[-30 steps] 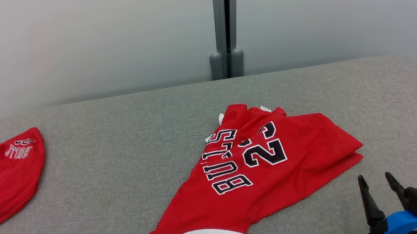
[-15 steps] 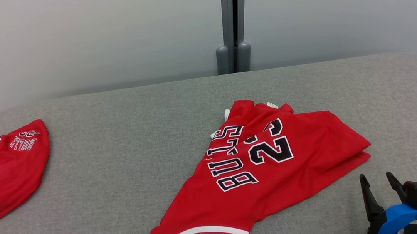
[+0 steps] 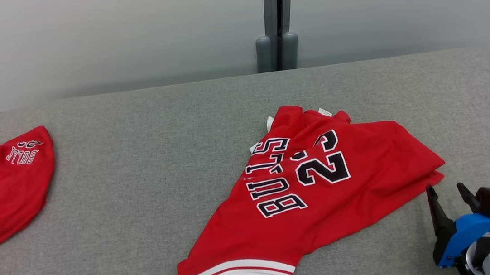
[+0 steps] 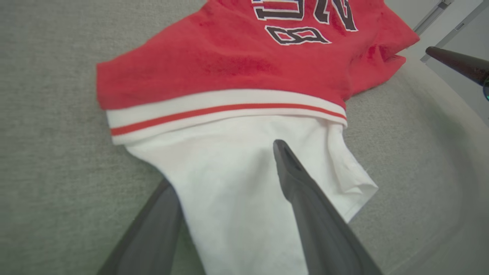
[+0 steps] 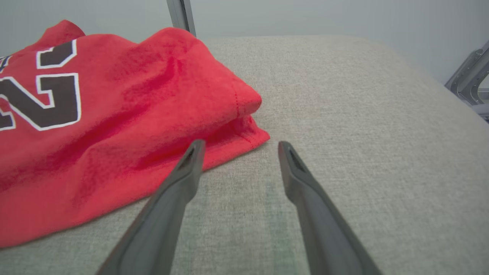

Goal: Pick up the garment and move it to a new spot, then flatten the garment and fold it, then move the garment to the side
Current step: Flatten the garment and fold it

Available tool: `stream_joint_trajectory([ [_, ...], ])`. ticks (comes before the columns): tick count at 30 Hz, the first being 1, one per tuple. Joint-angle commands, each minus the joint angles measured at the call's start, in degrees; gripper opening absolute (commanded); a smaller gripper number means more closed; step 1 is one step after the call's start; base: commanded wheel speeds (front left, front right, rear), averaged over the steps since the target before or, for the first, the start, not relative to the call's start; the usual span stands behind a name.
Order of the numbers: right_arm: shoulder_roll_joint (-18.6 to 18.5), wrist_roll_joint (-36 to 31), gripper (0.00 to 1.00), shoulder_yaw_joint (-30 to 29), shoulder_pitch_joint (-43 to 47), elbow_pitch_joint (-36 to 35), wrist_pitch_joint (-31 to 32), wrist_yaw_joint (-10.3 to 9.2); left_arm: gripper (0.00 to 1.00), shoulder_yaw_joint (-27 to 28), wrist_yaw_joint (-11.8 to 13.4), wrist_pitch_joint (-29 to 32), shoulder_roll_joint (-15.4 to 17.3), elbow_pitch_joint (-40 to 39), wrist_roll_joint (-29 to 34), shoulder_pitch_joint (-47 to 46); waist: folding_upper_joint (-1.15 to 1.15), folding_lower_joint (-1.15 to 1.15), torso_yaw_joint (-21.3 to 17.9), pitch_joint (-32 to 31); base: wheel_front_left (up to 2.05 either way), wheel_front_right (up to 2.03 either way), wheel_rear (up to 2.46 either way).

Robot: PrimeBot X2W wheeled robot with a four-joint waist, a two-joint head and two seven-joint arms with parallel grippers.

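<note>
Pose, left gripper (image 4: 225, 164): low at the near edge of the bench (image 3: 139, 167), fingers pointing away from the robot, jaws wide. One finger lies over the white lower part of the jersey (image 3: 323, 193). The other is partly hidden by that part's edge. Nothing is clamped.

Pose, right gripper (image 3: 445, 189): by the near right corner, fingers pointing toward the far edge, jaws wide and empty. Its left fingertip is just beside the jersey's right corner; contact cannot be told.

Count: two red jerseys, two grippers. The second jersey (image 3: 0, 190) lies against the left edge, partly out of frame. The task jersey is rumpled, lettering up, right of centre, slanting from the near edge toward the right.

Room: bare grey cloth between the two jerseys, a broad strip along the far edge, and bare surface right of the right gripper. A grey post (image 3: 277, 15) stands behind the far edge.
</note>
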Motion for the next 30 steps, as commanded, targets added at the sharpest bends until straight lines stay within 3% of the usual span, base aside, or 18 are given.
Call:
stream_joint_trajectory([
  [1,-0.7,0.3,1.0,-0.2,-1.2,1.2,-0.2,0.0,1.0,0.4,0.0,0.0,0.2,-0.3,0.3,-1.0,0.0,-0.01,0.5,0.6,0.0,0.0,0.0],
  [14,-2.6,3.5,1.0,-0.9,-11.4,15.8,-0.2,0.0,1.0,-0.4,0.0,0.0,0.1,-2.8,2.0,-3.3,0.0,-0.01,2.6,5.1,0.0,0.0,0.0],
  [24,-0.2,12.9,1.0,1.3,-14.5,21.5,0.2,0.08,1.0,-1.8,0.0,0.0,0.7,-3.4,1.2,-3.9,0.0,-0.01,3.3,6.3,0.0,0.0,0.0],
  [25,-0.1,13.4,0.52,1.9,-14.8,21.6,0.2,0.08,1.0,-2.2,0.0,0.0,0.7,-3.3,0.7,-3.9,0.0,-0.01,3.3,6.4,0.0,0.0,0.0],
  [26,0.1,14.2,0.52,2.5,-15.1,21.2,0.2,0.08,0.94,-2.6,0.0,0.0,0.8,-3.1,0.4,-4.0,0.0,-0.01,3.3,6.5,0.0,0.0,0.0],
  [27,0.4,15.3,0.0,2.8,-15.2,20.8,0.2,0.08,0.82,-3.2,0.0,0.0,0.9,-3.0,0.0,-4.2,0.0,-0.01,3.3,6.7,0.0,0.0,0.0],
  [28,0.7,16.6,0.0,3.2,-15.3,20.5,0.2,0.08,0.45,-4.0,0.0,0.1,0.9,-2.8,-0.8,-4.3,0.0,-0.01,3.3,6.8,0.0,0.0,0.0],
  [29,0.7,17.5,0.0,3.6,-15.4,19.8,0.1,0.07,0.0,-4.9,0.0,0.1,1.1,-2.6,-1.7,-4.3,0.0,-0.01,3.3,6.8,0.0,0.0,0.0],
  [30,0.5,18.2,0.0,4.2,-15.4,18.9,0.1,0.07,0.0,-5.8,0.0,0.1,1.4,-2.4,-2.4,-4.5,0.0,-0.01,3.3,6.7,0.0,0.0,0.0],
])
